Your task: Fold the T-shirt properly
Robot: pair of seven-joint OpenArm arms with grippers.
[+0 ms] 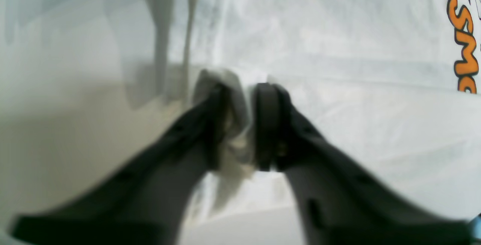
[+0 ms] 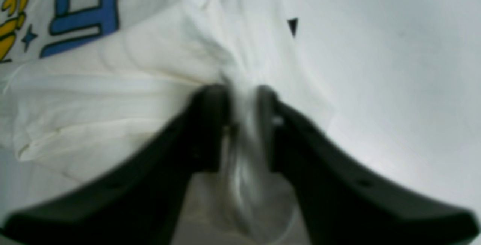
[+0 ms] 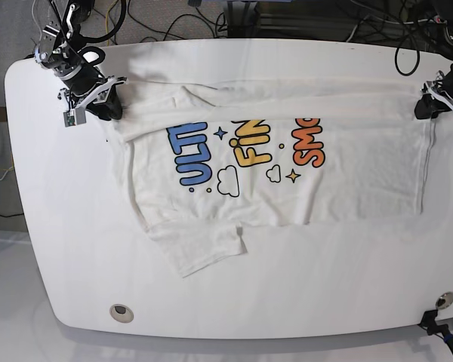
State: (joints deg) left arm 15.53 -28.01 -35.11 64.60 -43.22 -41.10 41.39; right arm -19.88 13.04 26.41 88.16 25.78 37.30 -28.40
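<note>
Both grippers (image 3: 109,108) (image 3: 429,105) had fingers nearly closed on the shirt (image 3: 249,166) at upper left and upper right, probably for laying the folded edge flat.

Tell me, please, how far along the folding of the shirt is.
One long side of the shirt already lies over part of the print. In hand: both pincers are at that fold's ends, cloth between their jaws; grip unclear. Left: the near sleeve sticks out, and most lettering shows.
</note>
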